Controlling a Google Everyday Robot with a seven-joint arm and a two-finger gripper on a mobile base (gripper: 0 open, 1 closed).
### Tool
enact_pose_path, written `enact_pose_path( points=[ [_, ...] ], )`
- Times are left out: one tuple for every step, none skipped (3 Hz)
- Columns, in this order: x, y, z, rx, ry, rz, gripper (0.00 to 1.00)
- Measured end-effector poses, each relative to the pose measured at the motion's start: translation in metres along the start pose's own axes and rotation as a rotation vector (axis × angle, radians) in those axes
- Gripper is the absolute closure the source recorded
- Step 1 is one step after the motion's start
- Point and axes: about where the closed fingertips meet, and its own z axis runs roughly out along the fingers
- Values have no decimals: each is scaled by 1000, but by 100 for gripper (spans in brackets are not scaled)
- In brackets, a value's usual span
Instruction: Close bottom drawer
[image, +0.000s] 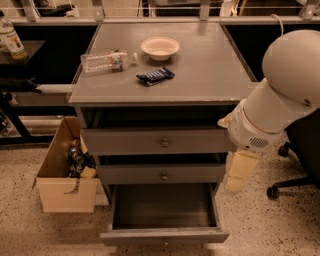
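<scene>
The bottom drawer (164, 235) of the grey cabinet is pulled far out. Its deep dark box is empty, and its low front panel has a tiny centre knob. Above it, the middle drawer (162, 174) and the top drawer (160, 142) each stand slightly out. My white arm (272, 100) comes in from the right, in front of the cabinet's right edge. Its cream lower end, the gripper (238, 172), hangs beside the middle drawer's right end, above and to the right of the open bottom drawer. It touches nothing that I can see.
On the cabinet top (210, 75) lie a white bowl (160, 47), a clear plastic bottle on its side (107, 61) and a dark snack packet (155, 75). An open cardboard box (65, 175) with items stands on the floor at the left. An office chair base (292, 185) is at the right.
</scene>
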Motion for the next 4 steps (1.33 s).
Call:
enact_pose_path(
  points=[
    [0, 0, 0, 0, 0, 0, 0],
    [3, 10, 37, -10, 10, -37, 0],
    [8, 34, 97, -18, 24, -82, 0],
    [16, 66, 194, -51, 0, -128, 0]
  ],
)
